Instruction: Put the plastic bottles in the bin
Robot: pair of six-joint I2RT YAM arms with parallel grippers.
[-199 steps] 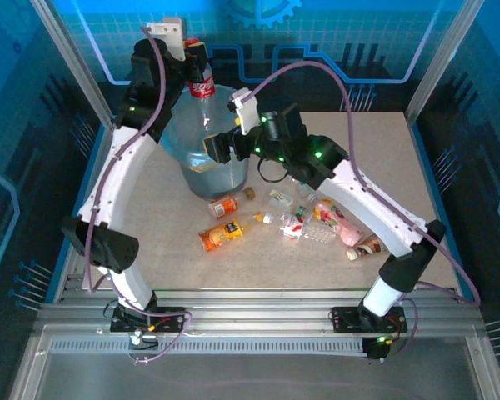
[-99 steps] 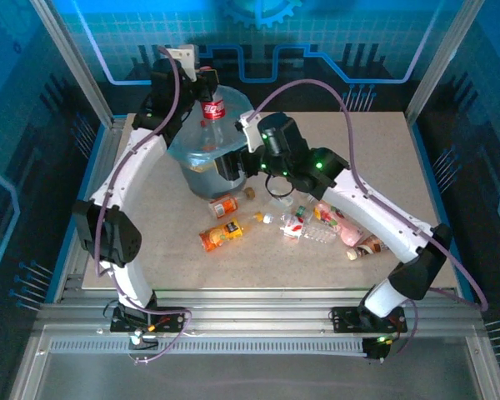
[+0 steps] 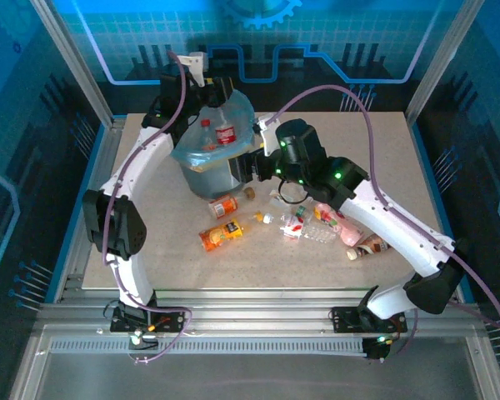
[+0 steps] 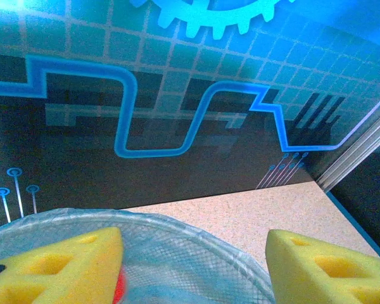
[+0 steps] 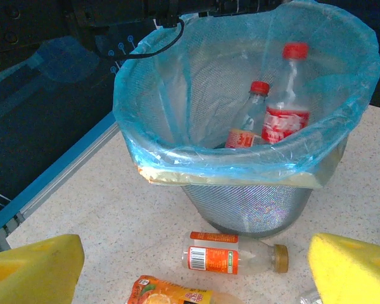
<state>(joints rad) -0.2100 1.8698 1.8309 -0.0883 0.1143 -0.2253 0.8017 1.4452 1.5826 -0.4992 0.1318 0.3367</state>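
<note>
Leaning inside the blue-lined bin (image 5: 253, 209) are two red-capped clear bottles (image 5: 286, 120)

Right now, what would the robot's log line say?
left gripper: open over bin | red-label bottle: inside bin | right gripper: open, near orange-label bottle

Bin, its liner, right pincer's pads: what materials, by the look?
Bin: grey fine mesh with a slight sheen, probably metal. Liner: thin translucent blue plastic film, wrinkled and see-through. Pads: yellow rubber or plastic, matte and smooth-looking.
</note>
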